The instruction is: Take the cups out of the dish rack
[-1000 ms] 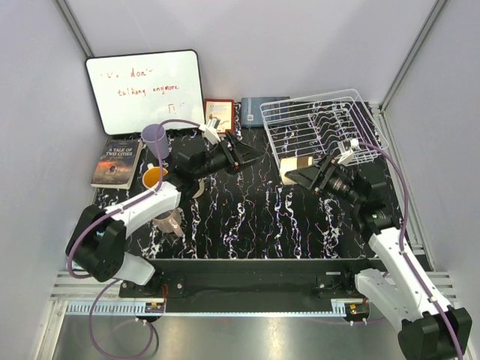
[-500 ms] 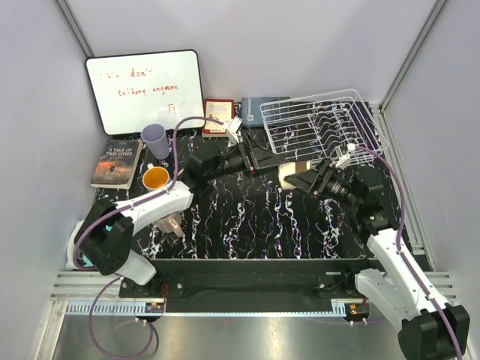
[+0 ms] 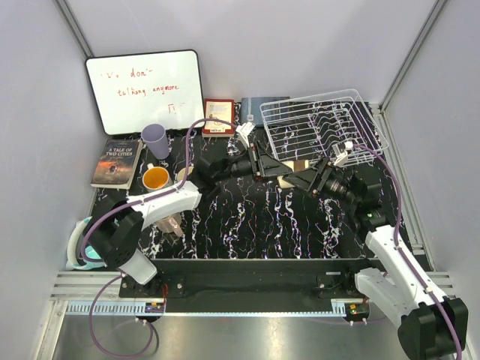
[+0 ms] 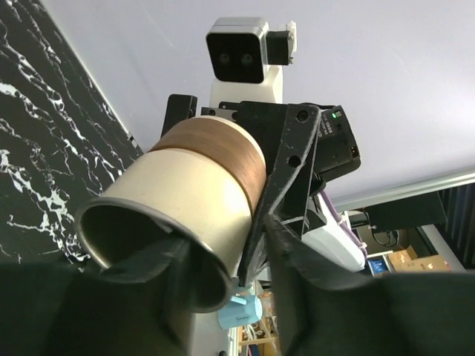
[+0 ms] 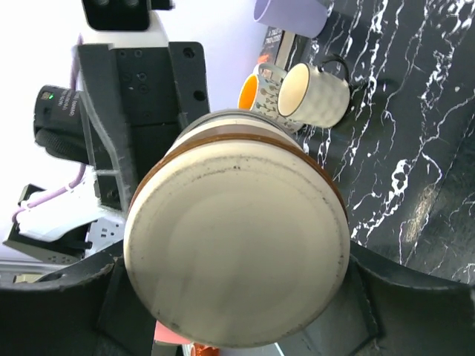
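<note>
Handing off mid-air: the cup (image 3: 294, 166) (cream, brown band) hangs on its side above the table (image 3: 255, 217), just in front of the rack (image 3: 311, 97), between the two arms at centre frame. The right gripper (image 3: 307, 178) holds it by the base end, a finger on each side in the right wrist view. The left gripper (image 3: 270, 161) is at the mouth, set fairly narrow, one finger (image 4: 141, 271) inside the rim and the other (image 4: 312, 297) outside the wall. A sliver of gap shows by the outer finger, so I can't tell if it is clamped. Judging by that, the next move needs the left pinch firm on the wall before the right lets go, then a carry to the other cups at left: lavender (image 3: 155, 139), orange mug (image 3: 155, 178). Hard to see: from the top both grippers cover most of the cup. A cream mug (image 5: 315, 93) beside the orange one sits behind the left arm. The tumbler (image 3: 174, 223) is half hidden under the same arm. The rack's near edge is blocked, so any cups left there can't be confirmed.
</note>
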Tool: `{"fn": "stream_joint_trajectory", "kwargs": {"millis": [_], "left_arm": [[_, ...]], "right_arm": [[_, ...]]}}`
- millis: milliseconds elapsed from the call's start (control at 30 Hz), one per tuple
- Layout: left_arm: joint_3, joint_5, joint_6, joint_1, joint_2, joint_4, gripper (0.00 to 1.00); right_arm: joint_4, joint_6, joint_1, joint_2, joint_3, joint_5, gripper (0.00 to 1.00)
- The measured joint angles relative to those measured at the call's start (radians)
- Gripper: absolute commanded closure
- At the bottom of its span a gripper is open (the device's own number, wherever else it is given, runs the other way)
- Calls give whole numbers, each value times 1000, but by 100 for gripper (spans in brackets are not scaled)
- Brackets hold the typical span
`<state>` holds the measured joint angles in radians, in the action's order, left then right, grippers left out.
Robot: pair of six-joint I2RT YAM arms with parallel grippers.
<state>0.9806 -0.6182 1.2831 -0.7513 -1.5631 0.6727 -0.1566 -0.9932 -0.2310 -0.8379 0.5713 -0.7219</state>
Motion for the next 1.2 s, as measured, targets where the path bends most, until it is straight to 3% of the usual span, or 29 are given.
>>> {"fn": "stream_joint_trajectory", "kwargs": {"millis": [100, 267, 300, 433, 500, 800, 1000, 1200], "left_arm": [[1, -16, 37, 2, -6, 34, 100], [7, -65, 61, 1, -10, 109, 100], [8, -68, 61, -1, -10, 111, 100], [19, -82, 44, -3, -10, 67, 100], [38, -88, 18, -2, -8, 8, 100], [172, 111, -318, 159, 15, -568, 100], [326, 410, -552, 179, 14, -999, 100], [454, 700, -720, 177, -77, -1248, 100]], "right_arm": [[-12, 2, 0, 14, -6, -5, 100], [-6, -13, 0, 67, -10, -32, 98], [2, -10, 0, 77, -10, -31, 76], [56, 0, 0, 101, -10, -26, 19], [101, 13, -1, 109, -4, -13, 1], [367, 144, -5, 137, 82, 109, 0], [536, 219, -5, 127, 126, 290, 2], [649, 283, -5, 39, 183, 407, 3]]}}
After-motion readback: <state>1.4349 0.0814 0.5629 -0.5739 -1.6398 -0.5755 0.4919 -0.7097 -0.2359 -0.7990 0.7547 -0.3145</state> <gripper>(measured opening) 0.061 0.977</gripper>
